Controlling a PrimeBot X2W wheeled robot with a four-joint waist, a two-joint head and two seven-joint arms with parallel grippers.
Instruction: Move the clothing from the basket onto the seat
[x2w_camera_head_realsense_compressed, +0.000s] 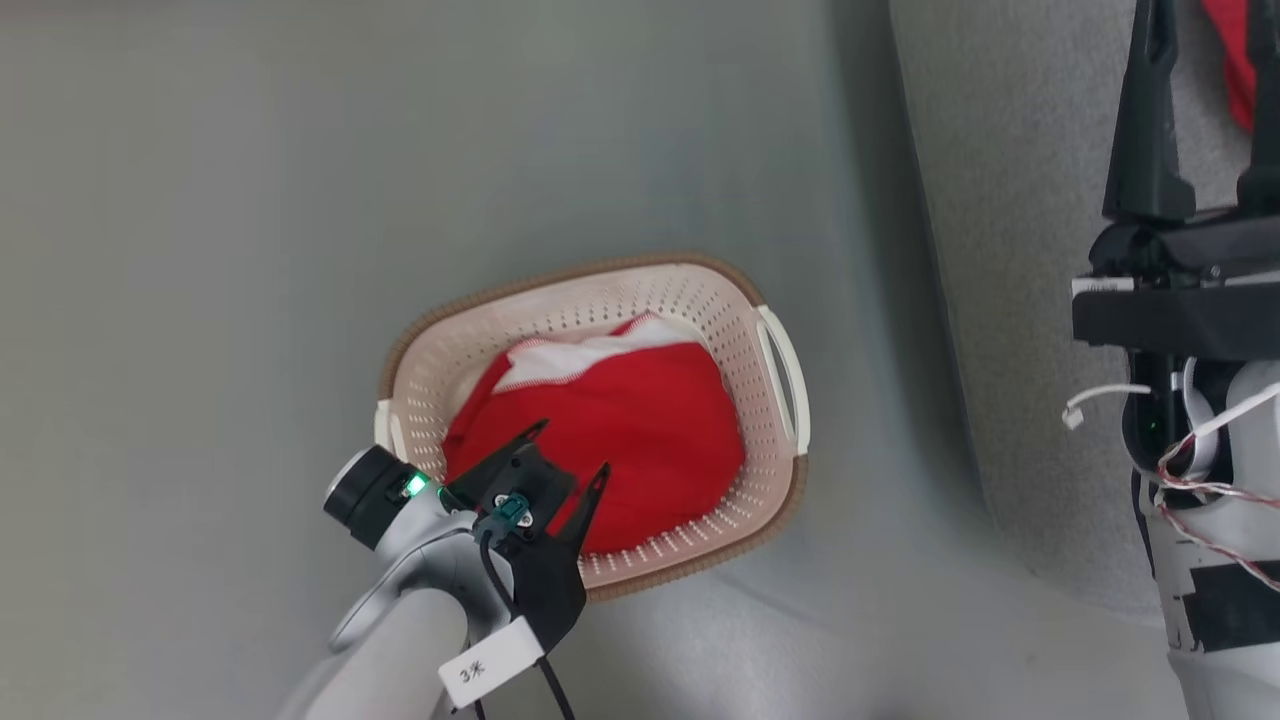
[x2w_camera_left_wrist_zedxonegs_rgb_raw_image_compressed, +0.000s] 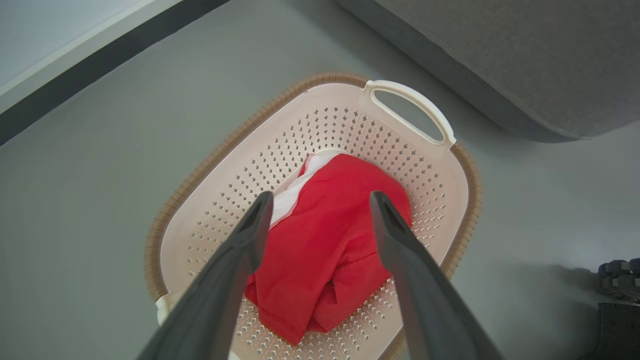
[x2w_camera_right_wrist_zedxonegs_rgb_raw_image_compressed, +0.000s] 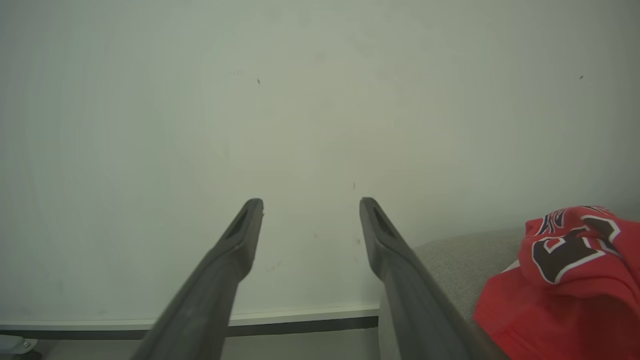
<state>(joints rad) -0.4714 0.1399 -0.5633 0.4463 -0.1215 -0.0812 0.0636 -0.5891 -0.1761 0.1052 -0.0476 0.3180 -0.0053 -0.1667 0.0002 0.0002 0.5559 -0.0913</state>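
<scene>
The cream basket stands on the grey floor. A red piece of clothing with white trim lies crumpled inside it. My left gripper hovers open over the basket's near edge. In the left wrist view its fingers straddle the red garment from above, apart from it, inside the basket. A red jersey with black-and-white lettering lies on the grey seat. Beside it, my right gripper stands open and empty, facing a pale wall. In the head view the right gripper reaches up over the seat.
The seat's rounded edge runs close to the basket's right handle. A dark baseboard lines the wall beyond the basket. Part of the robot's dark base shows at the lower right of the left wrist view.
</scene>
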